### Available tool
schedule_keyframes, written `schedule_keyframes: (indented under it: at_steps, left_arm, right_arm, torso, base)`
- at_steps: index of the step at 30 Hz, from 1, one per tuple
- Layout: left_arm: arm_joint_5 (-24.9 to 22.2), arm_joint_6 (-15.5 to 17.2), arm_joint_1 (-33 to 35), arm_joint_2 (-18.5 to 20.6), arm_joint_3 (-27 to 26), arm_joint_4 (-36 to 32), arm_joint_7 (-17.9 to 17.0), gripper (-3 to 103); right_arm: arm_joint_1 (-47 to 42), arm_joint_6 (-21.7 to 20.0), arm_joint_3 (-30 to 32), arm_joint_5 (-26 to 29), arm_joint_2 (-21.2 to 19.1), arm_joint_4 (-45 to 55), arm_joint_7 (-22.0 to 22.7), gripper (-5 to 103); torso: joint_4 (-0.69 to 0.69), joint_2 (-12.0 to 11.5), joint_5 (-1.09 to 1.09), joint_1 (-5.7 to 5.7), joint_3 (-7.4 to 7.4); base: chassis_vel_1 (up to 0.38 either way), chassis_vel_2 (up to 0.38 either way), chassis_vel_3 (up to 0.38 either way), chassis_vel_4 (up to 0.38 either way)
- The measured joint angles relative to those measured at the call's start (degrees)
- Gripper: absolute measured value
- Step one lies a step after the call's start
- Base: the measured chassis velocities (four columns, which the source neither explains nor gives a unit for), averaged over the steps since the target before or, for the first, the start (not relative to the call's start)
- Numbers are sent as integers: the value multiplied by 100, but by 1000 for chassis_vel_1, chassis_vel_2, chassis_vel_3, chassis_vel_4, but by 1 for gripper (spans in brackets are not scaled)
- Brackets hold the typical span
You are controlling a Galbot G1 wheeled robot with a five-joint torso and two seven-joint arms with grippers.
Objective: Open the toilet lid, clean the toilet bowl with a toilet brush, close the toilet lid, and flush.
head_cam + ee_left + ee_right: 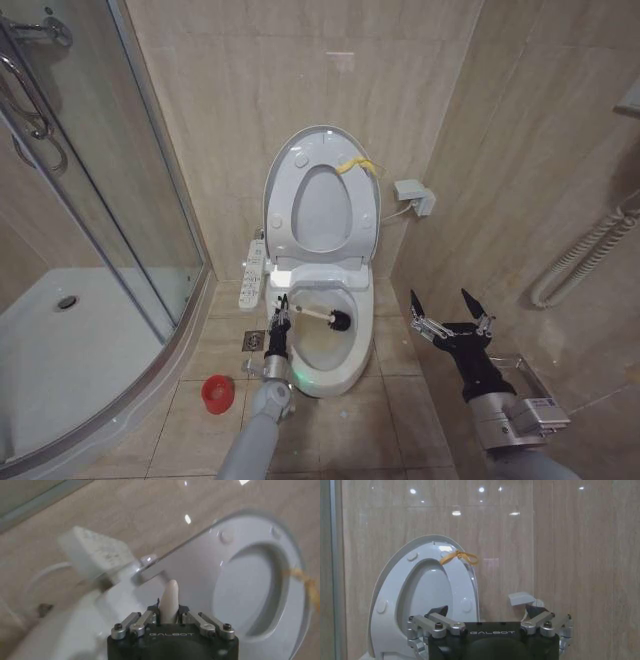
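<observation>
- We see the toilet lid (322, 150) standing up against the tan tiled wall. It is a big, shiny white plastic oval, and the seat ring (366, 225) with its oval hole rests up against it.
- A small yellow strap (357, 165) is tied at the top rim.
- The toilet bowl (345, 362) sits on the floor below, a smooth white oval basin that is open.
- Our left gripper (281, 312) is at the bowl's left rim. Its fingers squeeze tight on the toilet brush (318, 317).
- The brush has a thin white stick handle and a dark, round, bristly head. The head hangs over the inside of the bowl.
- Our right gripper (449, 309) waits to the right of the toilet with its pointy fingers spread wide, holding nothing.
- A small round red cup (216, 393) stands on the floor tiles, left of the bowl.
</observation>
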Motion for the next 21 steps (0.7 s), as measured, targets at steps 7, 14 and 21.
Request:
schedule_keyframes:
  at_steps: [7,14,21]
  left_arm:
    - [710,-18,-78,0,-109,288,124,23]
    - [1986,-412,-19,0,-276,594,-79,23]
    - [3135,-681,-32,-1,-375,590,-384,25]
  right_arm:
    - [0,0,0,0,0,0,0,100]
    - [0,0,0,0,0,0,0,100]
    - [0,0,0,0,0,0,0,100]
  torso:
    - [3,0,0,0,-1]
    - [-1,1,-1,-1,-1]
    - [-4,1,-3,-1,0]
  base:
    - [0,0,0,0]
    - [0,0,0,0]
    - [0,0,0,0]
